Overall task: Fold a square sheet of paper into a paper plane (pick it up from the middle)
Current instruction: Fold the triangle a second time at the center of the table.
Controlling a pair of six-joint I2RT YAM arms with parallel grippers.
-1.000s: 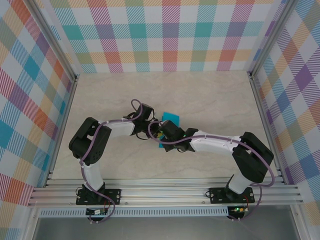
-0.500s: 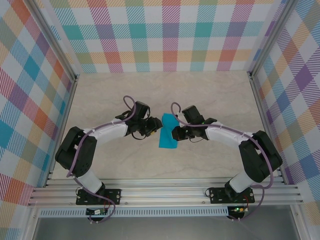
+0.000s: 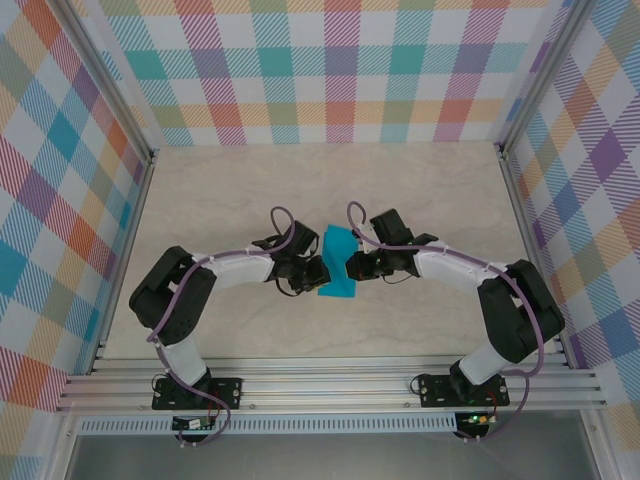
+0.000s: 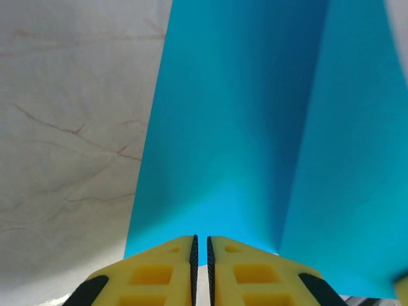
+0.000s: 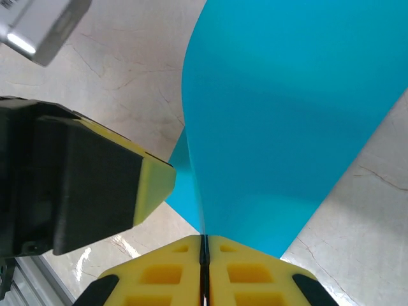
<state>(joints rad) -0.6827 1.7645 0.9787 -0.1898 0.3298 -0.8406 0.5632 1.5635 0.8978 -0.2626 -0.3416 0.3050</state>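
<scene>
The teal square sheet of paper (image 3: 337, 264) is folded along a crease and stands up off the table between my two grippers. My right gripper (image 3: 351, 266) is shut on its edge; in the right wrist view the sheet (image 5: 287, 115) runs straight into the closed jaws (image 5: 204, 241). My left gripper (image 3: 319, 272) meets the paper from the left. Its jaws (image 4: 201, 245) are drawn together to a thin slit at the sheet's near edge (image 4: 255, 127). Teal shows through the slit, with no paper caught in it. One left fingertip (image 5: 155, 183) shows beside the lower flap.
The marble-look table (image 3: 420, 190) stretches bare behind and to both sides of the paper. Aluminium rails (image 3: 330, 385) run along the near edge and up both sides. Plaid walls (image 3: 330, 70) close in the back and sides.
The left gripper has shifted slightly at the paper's edge and its jaws have closed. The right gripper kept its hold, and the paper keeps about the same length and shape.
</scene>
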